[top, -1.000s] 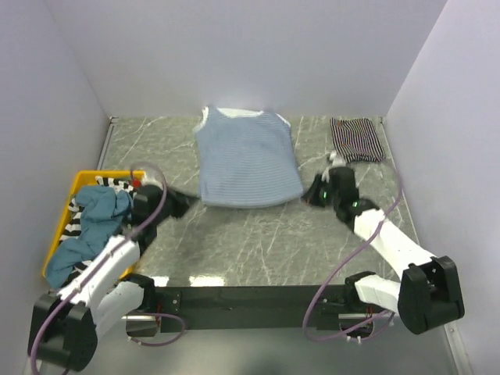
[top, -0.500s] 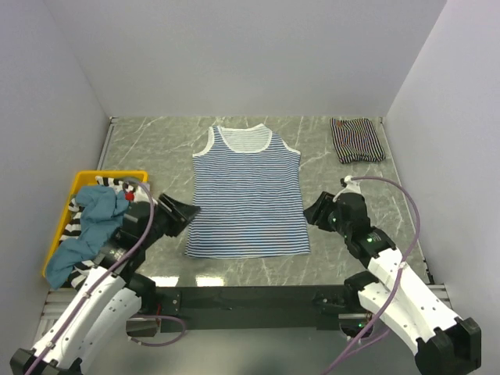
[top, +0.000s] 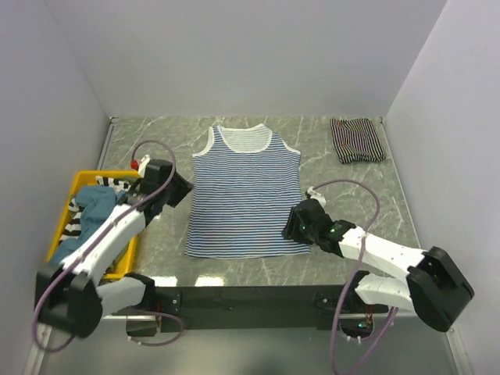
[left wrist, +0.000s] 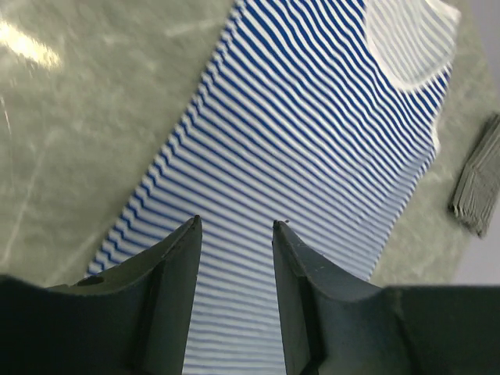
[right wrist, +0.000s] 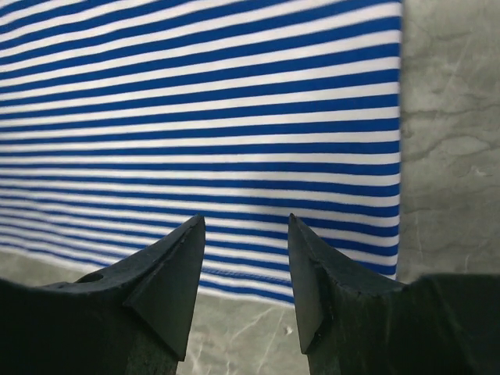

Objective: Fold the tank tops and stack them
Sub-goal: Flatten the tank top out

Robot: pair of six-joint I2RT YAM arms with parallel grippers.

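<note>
Over the blue-striped tank top (top: 246, 195), left claw (left wrist: 236, 224) and right claw (right wrist: 247, 220) hang spread, seemingly holding nothing.

the grey marbled table (top: 148, 134) is carrying a blue-and-white striped tank top (top: 248, 195) lying flat at its middle, a folded dark striped top (top: 357, 140) sitting in the far right corner, and a yellow bin (top: 98, 176) resting at the left edge.

Blue-and-white tank top (top: 246, 195): soft knit cloth, matt, lying smooth; folded black-and-white tank top (top: 357, 140): the same matt cloth. Table (top: 312, 141): grey marble-look surface, smooth, glossy near the front edge; yellow bin (top: 98, 176): smooth plastic; left gripper (left wrist: 234, 223) and right gripper (right wrist: 246, 219): dark matt plastic.
</note>
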